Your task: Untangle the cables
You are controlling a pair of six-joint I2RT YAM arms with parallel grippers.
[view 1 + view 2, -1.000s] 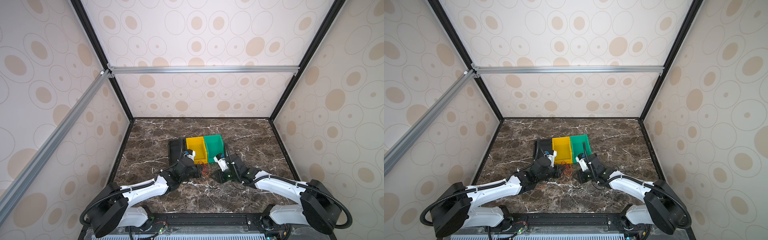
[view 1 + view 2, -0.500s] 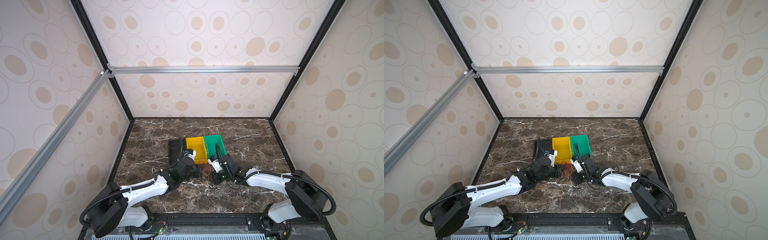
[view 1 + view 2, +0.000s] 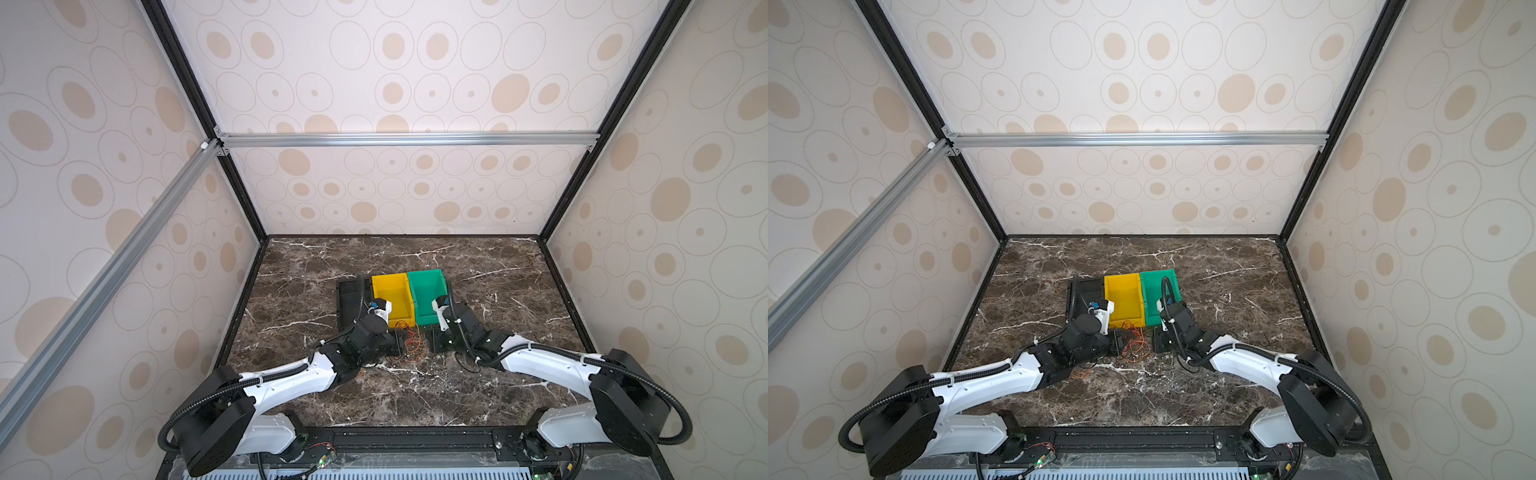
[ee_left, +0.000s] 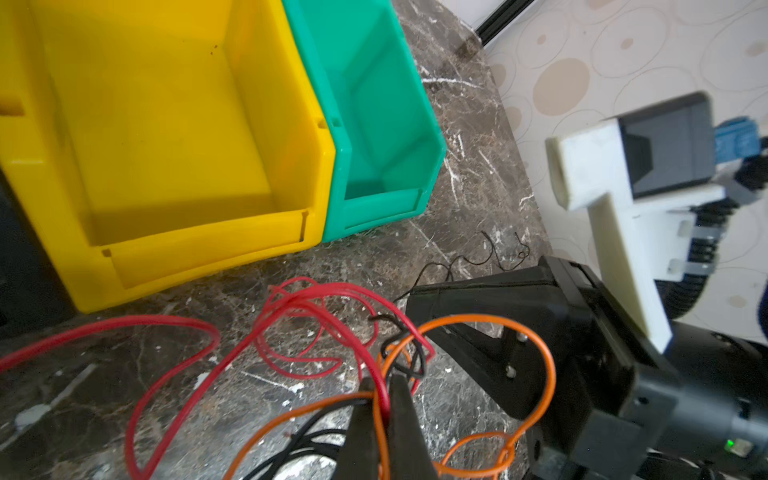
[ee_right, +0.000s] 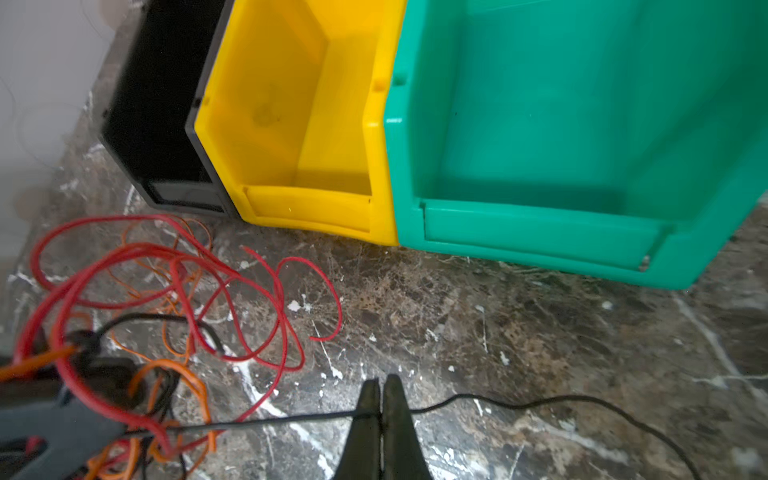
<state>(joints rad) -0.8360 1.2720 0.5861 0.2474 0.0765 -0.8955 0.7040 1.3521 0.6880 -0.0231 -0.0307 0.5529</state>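
Holding both claws closed, you have 2 grips on the cables [image 3: 409,345], which lie as 1 tangle on the marble tabletop [image 5: 498,332] just in front of the yellow bin [image 5: 309,210].

The left gripper [image 4: 384,384] is clamped on red and orange strands at the knot, in front of the yellow bin's front lip. The right gripper [image 5: 381,386] is pinched tight on the black cable [image 5: 291,419], out from the yellow bin's corner that meets the green bin [image 5: 540,239]. That strand runs taut from the jaws into the knot.

Probable risks from here:

1. Pulling the black cable straight away from the knot likely tightens the red loops around it instead of freeing it.
2. The wire is thin and could slip through the closed jaws under tension.
3. The left grip spans more than 1 strand, so the whole bundle may drag along, possibly against the yellow bin.
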